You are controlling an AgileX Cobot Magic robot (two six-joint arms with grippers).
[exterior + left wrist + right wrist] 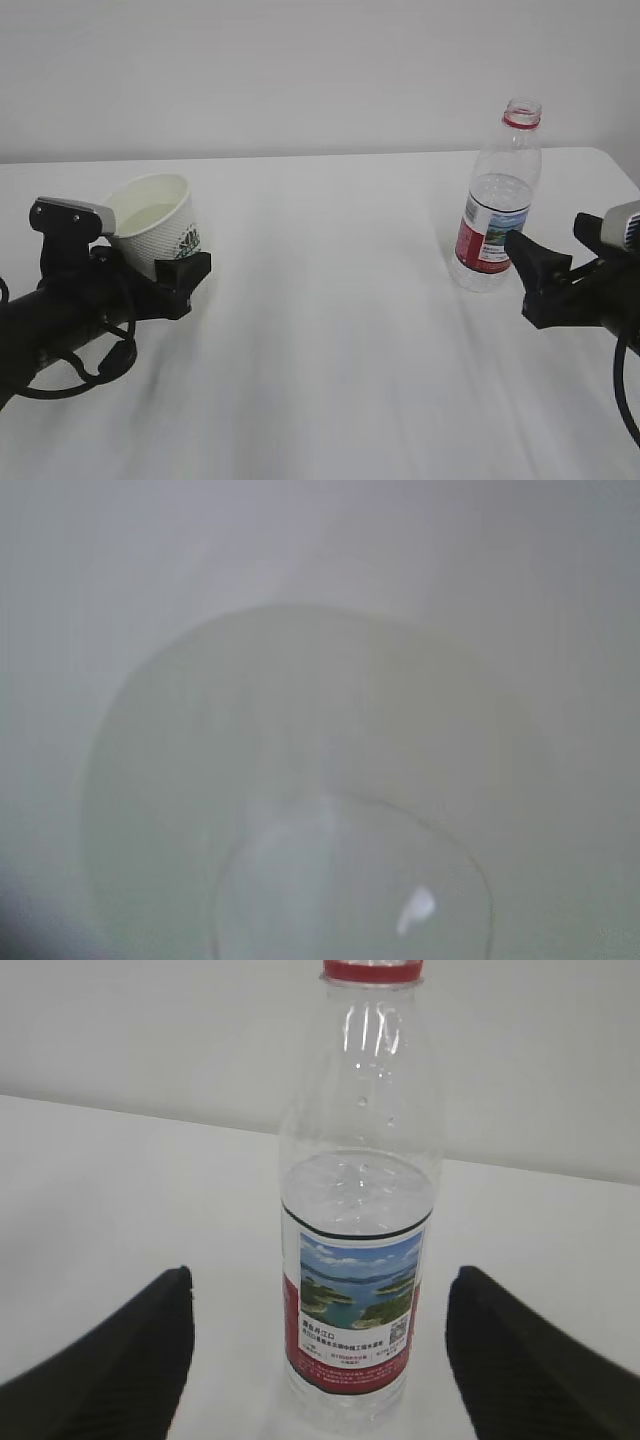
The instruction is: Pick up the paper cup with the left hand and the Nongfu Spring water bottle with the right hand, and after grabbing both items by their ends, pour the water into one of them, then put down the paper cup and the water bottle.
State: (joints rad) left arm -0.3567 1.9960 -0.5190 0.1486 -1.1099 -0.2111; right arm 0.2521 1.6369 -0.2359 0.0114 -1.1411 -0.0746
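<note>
Left end effector (175, 272) grips the paper cup (156, 225) at its lower end, cup tilted near the worktop's (330, 330) left edge; water (350, 880) visible pooled inside in the left wrist view. Nongfu Spring water bottle (497, 200) stands upright, uncapped, partly filled, toward the back right corner. Right end effector (535, 270) spread wide, just beside the bottle, not touching.

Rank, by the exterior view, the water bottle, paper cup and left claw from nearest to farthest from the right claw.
1. Nongfu Spring water bottle: just left of the right claw, apart from it.
2. Paper cup: far left.
3. Left claw: far left, too close to the cup to separate.
</note>
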